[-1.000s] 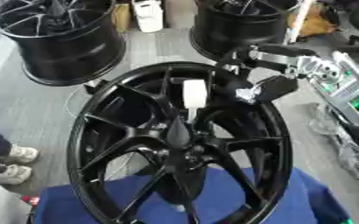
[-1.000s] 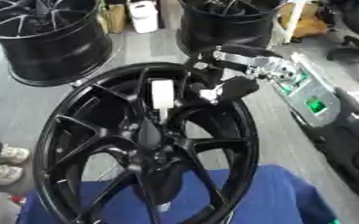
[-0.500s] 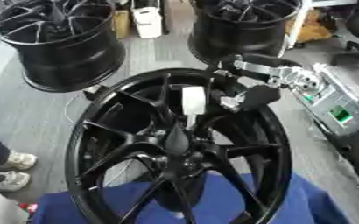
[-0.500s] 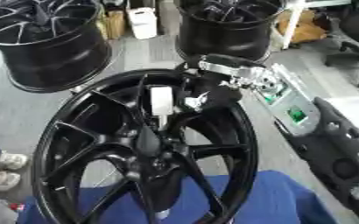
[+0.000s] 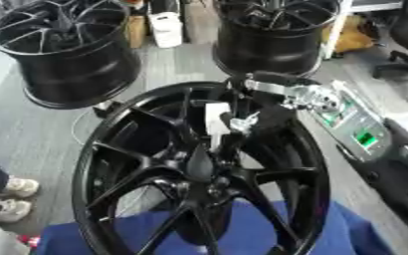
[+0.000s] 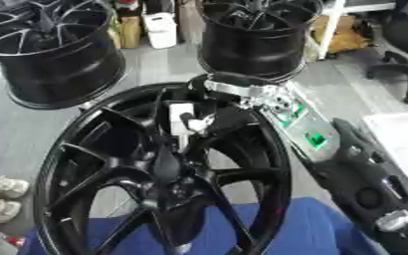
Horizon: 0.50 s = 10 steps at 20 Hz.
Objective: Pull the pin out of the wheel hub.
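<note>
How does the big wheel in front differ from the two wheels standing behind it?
The front wheel rests on blue cloth, face turned to the camera, with the robot's right hand at a white piece on it. The two back wheels sit raised above the floor, untouched. All are black and spoked.

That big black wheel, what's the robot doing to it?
The robot's right hand has reached in over the wheel, which lies on a blue cloth. Its fingers are right beside a white pin that sticks up above the hub. It looks like it is trying to take hold of the pin, but whether it has gripped it is unclear. The left hand is not in view. Two more wheels stand behind.
</note>
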Available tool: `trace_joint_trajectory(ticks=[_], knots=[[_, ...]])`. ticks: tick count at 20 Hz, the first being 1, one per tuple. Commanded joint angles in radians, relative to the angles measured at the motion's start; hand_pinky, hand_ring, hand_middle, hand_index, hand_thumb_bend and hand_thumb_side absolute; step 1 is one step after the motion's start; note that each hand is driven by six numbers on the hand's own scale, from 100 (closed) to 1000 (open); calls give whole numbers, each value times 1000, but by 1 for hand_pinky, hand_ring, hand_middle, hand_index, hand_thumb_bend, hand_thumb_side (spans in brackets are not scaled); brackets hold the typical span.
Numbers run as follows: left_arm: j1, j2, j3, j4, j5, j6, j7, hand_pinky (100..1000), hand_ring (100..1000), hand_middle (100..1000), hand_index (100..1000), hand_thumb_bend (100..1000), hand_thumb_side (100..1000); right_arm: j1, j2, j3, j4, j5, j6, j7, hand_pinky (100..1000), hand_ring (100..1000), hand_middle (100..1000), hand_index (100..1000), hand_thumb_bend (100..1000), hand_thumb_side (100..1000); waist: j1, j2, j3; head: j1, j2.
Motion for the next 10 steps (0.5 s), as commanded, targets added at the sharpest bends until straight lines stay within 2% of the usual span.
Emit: trace_joint_trajectory(ticks=[1,5,10], knots=[[-10,8,0,-16,2,3,-1,680,670,611,687,367,751,-20,-7,-3,-9,22,-3,10,605,483,843,890,100,563,-2,-15,3,2,9],[-11,8,-2,-17,1,5,-3,680,671,612,687,368,751,-19,-4,-1,4,51,-5,23,608,483,844,893,100,598,-5,-15,9,4,36],[-15,7,-3,-17,-1,8,-4,681,672,612,687,369,751,-17,-5,-3,19,93,-12,23,614,485,847,897,100,566,-8,-14,14,13,79]])
